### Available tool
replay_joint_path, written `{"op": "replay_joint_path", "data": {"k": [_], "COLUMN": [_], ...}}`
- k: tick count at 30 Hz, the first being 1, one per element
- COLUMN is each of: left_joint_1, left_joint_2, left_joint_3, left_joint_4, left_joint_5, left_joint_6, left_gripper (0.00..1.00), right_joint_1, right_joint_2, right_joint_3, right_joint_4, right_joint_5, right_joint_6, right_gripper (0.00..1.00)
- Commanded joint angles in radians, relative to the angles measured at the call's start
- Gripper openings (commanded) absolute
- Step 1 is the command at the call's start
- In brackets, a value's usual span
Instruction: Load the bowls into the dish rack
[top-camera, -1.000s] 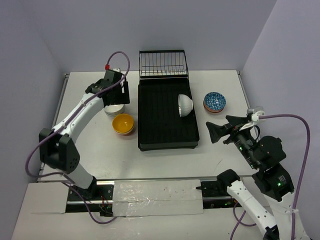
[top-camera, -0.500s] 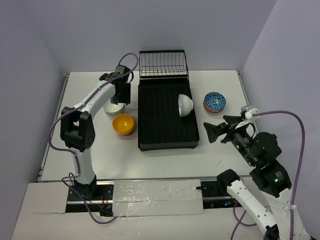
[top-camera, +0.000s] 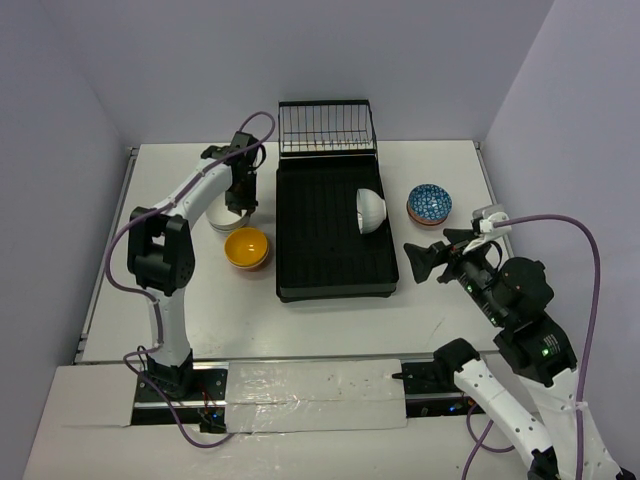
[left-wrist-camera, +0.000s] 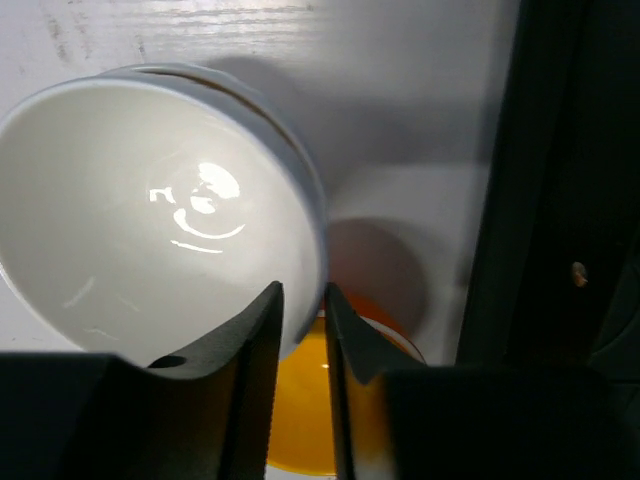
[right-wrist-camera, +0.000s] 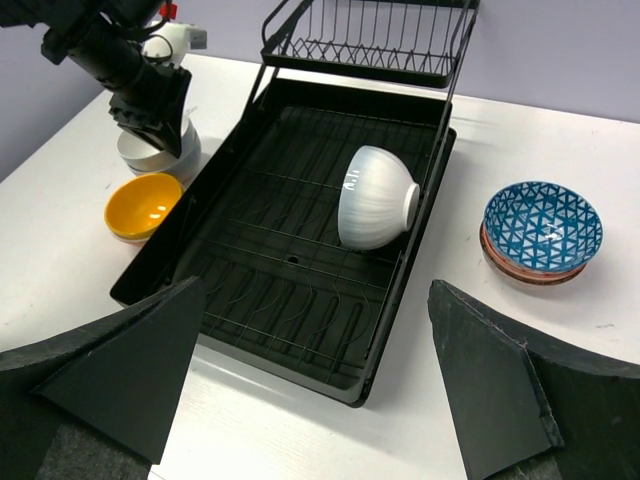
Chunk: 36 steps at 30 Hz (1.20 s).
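Left jaws closing on white bowl (left-wrist-camera: 150, 230)

The dish rack (top-camera: 320, 240) filled the middle of the table (top-camera: 450, 160), and its wire basket (top-camera: 326, 127) walled off the far end. A ribbed white bowl (top-camera: 370, 210) lay on its side against the tray's right rim, while the left and near slats lay bare. Left of the rack the room was tight: a yellow bowl (top-camera: 246, 247) sat just beside the rim. Behind it the left gripper (top-camera: 238, 205) stood over the top white bowl (left-wrist-camera: 150, 220), fingers (left-wrist-camera: 255, 350) astride its rim. On the right a blue bowl (top-camera: 429, 204) sat near the rim. The wide-open right gripper (top-camera: 418, 262) hovered nearer, and bare table lay in front.
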Motion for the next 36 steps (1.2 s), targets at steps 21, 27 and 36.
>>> {"op": "replay_joint_path", "data": {"k": [21, 27, 36], "left_joint_1": [0.028, 0.030, -0.005], "left_joint_2": [-0.152, -0.339, -0.614], "left_joint_3": [0.194, 0.162, -0.251], "left_joint_4": [-0.041, 0.073, 0.718], "left_joint_5": [0.108, 0.143, 0.607], "left_joint_6": [-0.020, -0.069, -0.328], "left_gripper": [0.00, 0.00, 0.00], "right_joint_1": [0.007, 0.009, 0.007], "right_joint_2": [0.039, 0.020, -0.017], "right_joint_3": [0.010, 0.017, 0.025], "right_joint_4": [0.085, 0.083, 0.099], "right_joint_5": [-0.013, -0.029, -0.047], "right_joint_6": [-0.044, -0.035, -0.030], "right_gripper": [1.00, 1.00, 1.00]}}
